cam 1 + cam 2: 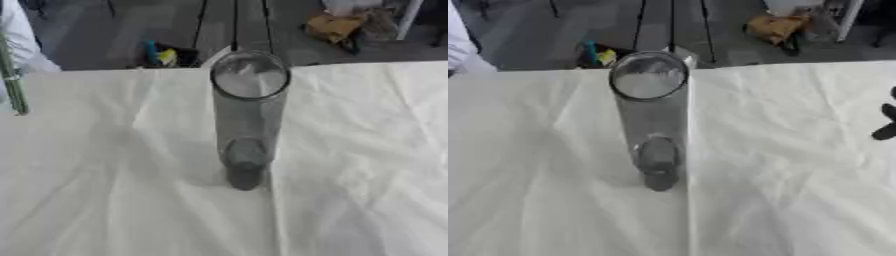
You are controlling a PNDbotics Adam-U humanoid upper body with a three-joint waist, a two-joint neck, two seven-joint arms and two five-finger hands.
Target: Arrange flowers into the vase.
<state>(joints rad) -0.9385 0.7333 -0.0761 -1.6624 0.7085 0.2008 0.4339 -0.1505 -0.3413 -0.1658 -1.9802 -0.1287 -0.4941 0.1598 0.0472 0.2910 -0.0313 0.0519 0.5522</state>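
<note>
A tall clear glass vase (248,120) stands upright in the middle of the table, its round mouth facing up and nothing inside it. Thin green flower stems (12,85) show at the far left edge, hanging over the table's back left; what holds them is out of view. In the right eye view the dark fingertips of my right hand (885,122) poke in from the right edge, spread apart, holding nothing and well clear of the vase. My left hand shows in no view.
A creased white cloth (114,190) covers the whole table. A person's white sleeve (19,45) is at the upper left beside the stems. Beyond the table's far edge lie floor clutter and a brown bag (334,26).
</note>
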